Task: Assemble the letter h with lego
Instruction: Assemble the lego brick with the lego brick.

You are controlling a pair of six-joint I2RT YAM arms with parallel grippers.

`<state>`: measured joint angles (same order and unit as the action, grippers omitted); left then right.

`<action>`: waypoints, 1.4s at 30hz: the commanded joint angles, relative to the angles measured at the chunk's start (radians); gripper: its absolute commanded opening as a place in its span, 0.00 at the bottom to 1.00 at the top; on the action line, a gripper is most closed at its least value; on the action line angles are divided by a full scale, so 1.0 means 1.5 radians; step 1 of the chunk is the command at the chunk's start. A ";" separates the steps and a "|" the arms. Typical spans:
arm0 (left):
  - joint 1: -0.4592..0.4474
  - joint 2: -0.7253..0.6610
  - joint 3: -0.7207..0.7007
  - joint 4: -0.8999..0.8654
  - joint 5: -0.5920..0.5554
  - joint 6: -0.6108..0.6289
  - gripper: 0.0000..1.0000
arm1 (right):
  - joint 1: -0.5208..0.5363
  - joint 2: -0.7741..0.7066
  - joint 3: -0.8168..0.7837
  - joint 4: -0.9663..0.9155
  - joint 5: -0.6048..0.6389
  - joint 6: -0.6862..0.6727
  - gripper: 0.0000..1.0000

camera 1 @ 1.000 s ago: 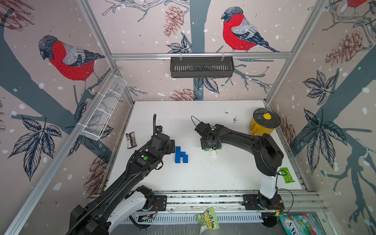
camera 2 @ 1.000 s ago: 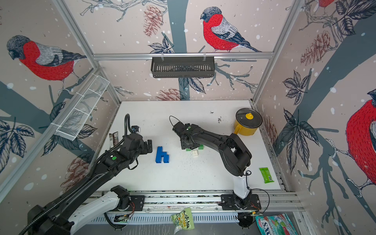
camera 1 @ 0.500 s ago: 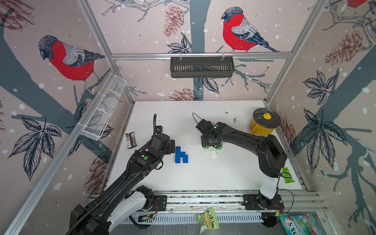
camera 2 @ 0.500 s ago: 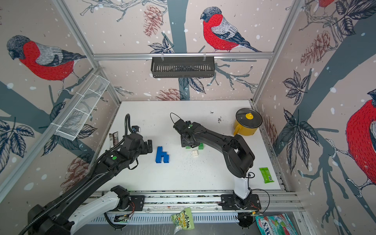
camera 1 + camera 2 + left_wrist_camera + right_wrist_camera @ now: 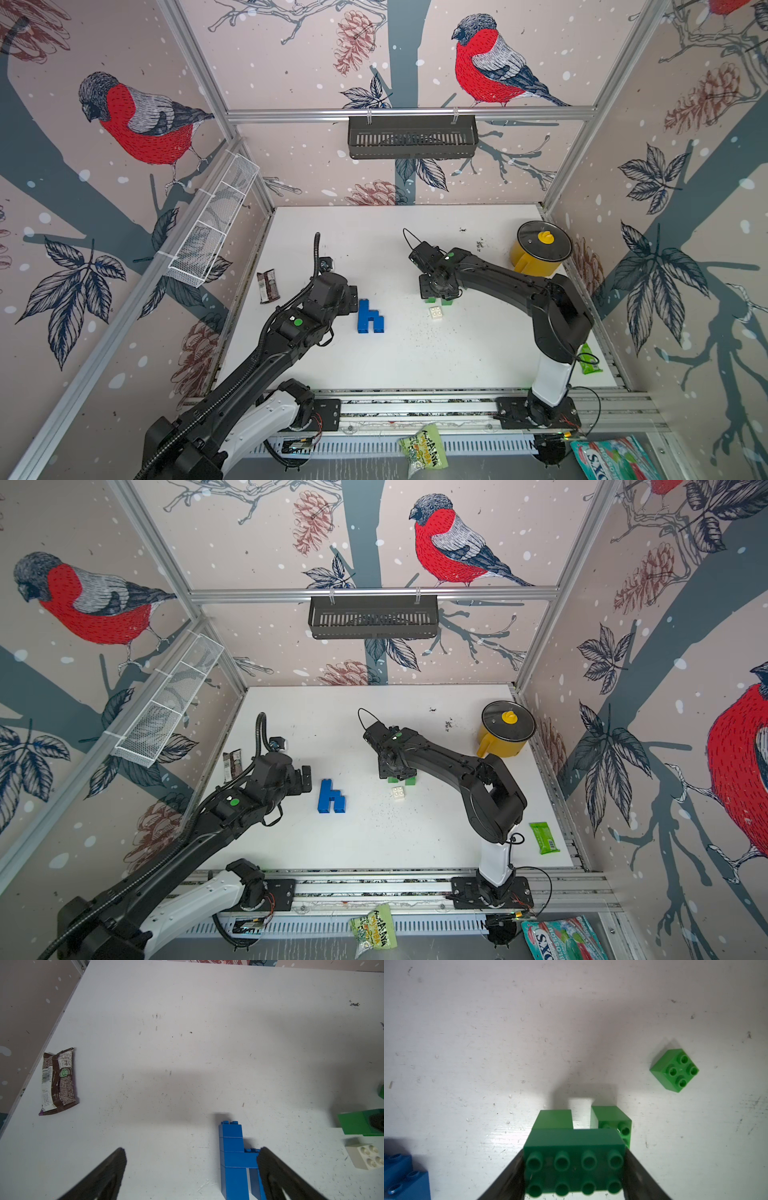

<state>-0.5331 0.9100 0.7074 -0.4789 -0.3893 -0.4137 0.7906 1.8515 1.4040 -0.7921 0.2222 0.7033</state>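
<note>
The long green brick (image 5: 574, 1138) is gripped end to end by the right tool (image 5: 574, 1155), long axis left-right, directly over two spaced green bricks (image 5: 554, 1119). Studs of the right-hand one show past its end, so a slight rightward shift is judged needed. Seating cannot be told. The left tool (image 5: 192, 1153) is held wide open, empty, just left of the blue h (image 5: 370, 316).
</note>
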 commanded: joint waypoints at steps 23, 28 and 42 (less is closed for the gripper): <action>-0.001 0.001 0.002 0.007 -0.002 0.000 0.98 | -0.009 -0.005 -0.026 0.024 0.001 -0.007 0.50; -0.001 0.001 0.002 0.007 -0.001 0.000 0.98 | -0.010 -0.004 -0.028 0.027 0.002 -0.006 0.50; -0.001 0.002 0.002 0.007 -0.002 0.000 0.98 | -0.011 0.000 -0.032 0.034 -0.004 -0.004 0.50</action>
<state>-0.5331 0.9123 0.7074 -0.4789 -0.3889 -0.4137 0.7719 1.8507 1.3582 -0.7498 0.2146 0.7029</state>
